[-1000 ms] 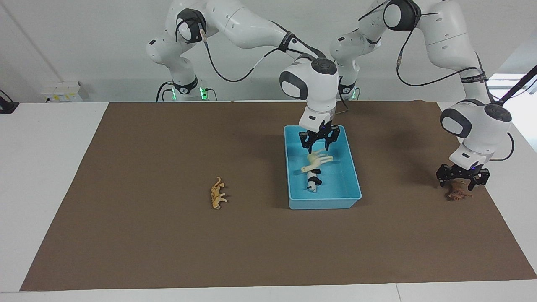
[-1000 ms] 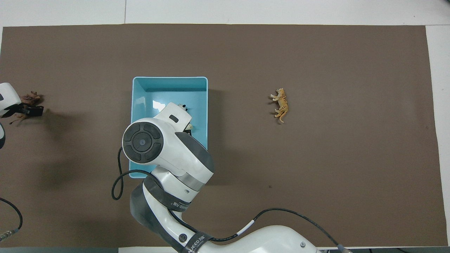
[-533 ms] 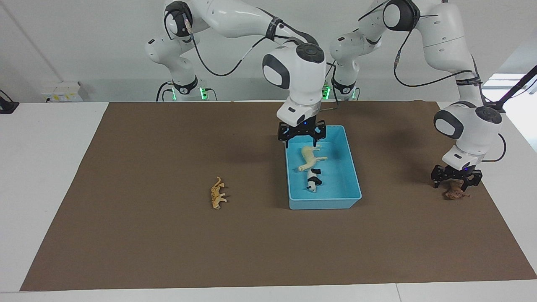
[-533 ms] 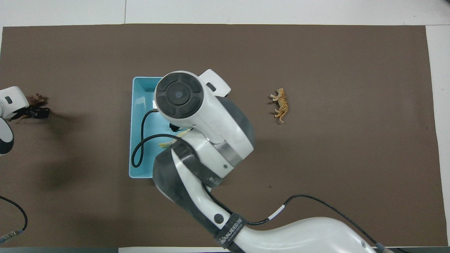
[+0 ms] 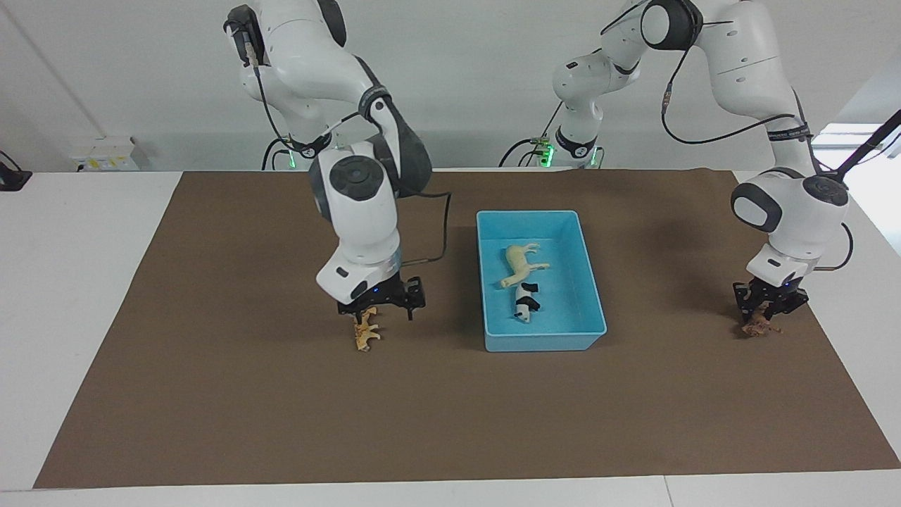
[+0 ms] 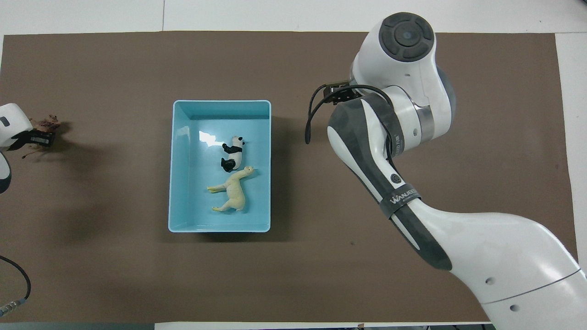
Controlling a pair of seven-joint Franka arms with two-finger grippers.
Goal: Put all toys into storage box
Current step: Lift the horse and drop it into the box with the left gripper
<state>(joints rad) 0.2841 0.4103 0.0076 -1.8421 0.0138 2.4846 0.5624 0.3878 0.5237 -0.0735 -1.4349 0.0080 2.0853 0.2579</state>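
The light blue storage box (image 5: pixel 542 342) stands mid-mat and holds the cream-white horse (image 5: pixel 519 262) and the panda (image 5: pixel 524 304), both lying on their sides. They also show in the overhead view: box (image 6: pixel 220 103), horse (image 6: pixel 233 195), panda (image 6: pixel 233 153). My right gripper (image 5: pixel 379 310) is open, well above the orange tiger (image 5: pixel 364 336), which lies on the mat toward the right arm's end. The right arm hides the tiger from overhead. My left gripper (image 5: pixel 766 313) is closing on the brown lion (image 5: pixel 757 327) at the mat's left-arm end. The lion (image 6: pixel 46 123) peeks out overhead.
A brown mat (image 5: pixel 281 422) covers the white table (image 5: pixel 70 282). The right arm (image 6: pixel 394 137) stretches out over the mat beside the box. The lion sits close to the mat's edge at the left arm's end.
My right gripper let go of the horse in the box and swung over to the tiger. My left gripper came down and began closing on the lion.
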